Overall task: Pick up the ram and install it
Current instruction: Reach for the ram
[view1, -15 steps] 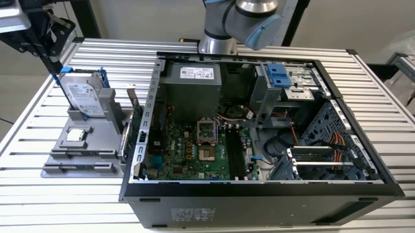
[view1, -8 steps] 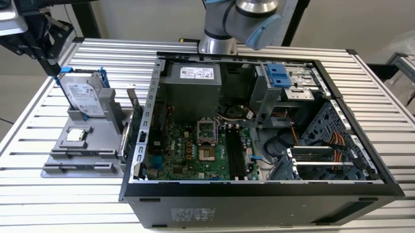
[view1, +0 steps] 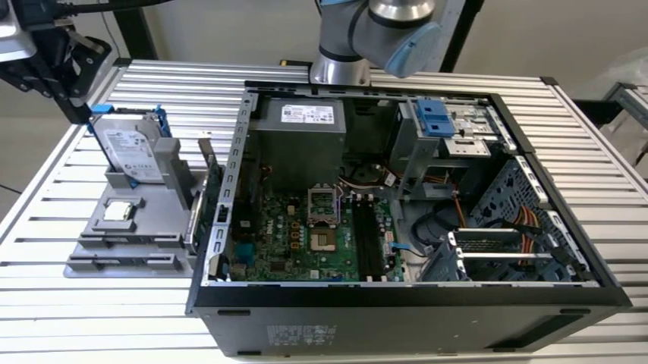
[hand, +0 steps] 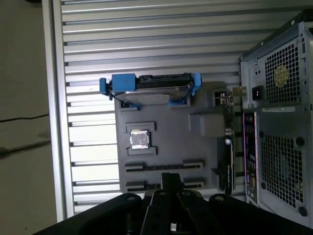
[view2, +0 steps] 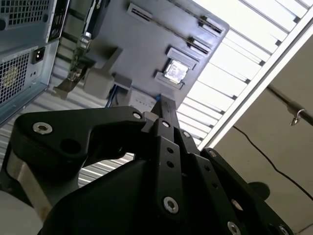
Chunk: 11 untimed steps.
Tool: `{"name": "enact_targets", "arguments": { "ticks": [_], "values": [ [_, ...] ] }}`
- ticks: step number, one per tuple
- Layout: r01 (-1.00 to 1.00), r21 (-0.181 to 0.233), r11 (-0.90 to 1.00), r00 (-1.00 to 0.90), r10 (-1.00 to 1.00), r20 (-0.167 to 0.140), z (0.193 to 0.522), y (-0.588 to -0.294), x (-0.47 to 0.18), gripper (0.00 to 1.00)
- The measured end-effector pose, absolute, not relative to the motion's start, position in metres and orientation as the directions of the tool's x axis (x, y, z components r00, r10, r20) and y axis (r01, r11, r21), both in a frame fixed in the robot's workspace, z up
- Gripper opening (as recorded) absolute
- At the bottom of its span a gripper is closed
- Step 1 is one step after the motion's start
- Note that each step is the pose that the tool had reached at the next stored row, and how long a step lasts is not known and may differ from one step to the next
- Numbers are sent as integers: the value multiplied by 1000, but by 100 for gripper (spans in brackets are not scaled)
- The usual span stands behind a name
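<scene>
**Hand** (hand: 169, 178): nearest item in both wrist views. It is built of matte black links with bright bolt heads. The fingers are drawn together into one narrow tip with nothing between them. In the second wrist view the hand (view2: 164, 104) and its broad links cover part of the holder. In the exterior view the hand (view1: 77, 114) hangs near the top corner of the hard drive.

**Ram** (hand: 228, 142): thin dark board, seen edge-on. It sits in the long slots at the end of the grey holder (hand: 195, 142) beyond the processor chip, well apart from the hand. The exterior view shows the ram (view1: 200, 205) in the long slots at the holder's front.

**Hard drive** (hand: 151, 90): silver, in a blue frame, standing on edge in the holder.

**Processor chip** (hand: 139, 140): small, square and silver, lying flat in a recess of the holder.

**Computer case, views compared:** the first wrist view shows its perforated metal rear. The exterior view looks into the open side at the green motherboard (view1: 303, 235) and cables.

**Bench** (hand: 146, 34): ribbed aluminium slats carrying the holder and case.

**Arm** (view1: 385, 30): grey with a pale blue cap, behind the case.
</scene>
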<state>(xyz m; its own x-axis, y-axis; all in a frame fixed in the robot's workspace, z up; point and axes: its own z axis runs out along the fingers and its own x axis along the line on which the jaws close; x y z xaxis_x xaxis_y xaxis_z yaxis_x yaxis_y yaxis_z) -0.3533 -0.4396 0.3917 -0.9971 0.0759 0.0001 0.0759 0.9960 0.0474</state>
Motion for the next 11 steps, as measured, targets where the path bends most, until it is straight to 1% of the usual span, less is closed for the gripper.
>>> {"name": "enact_targets", "arguments": {
  "ticks": [11],
  "values": [
    [79,47,996,-997,79,4,392,-454,-353,0]
  ]
}}
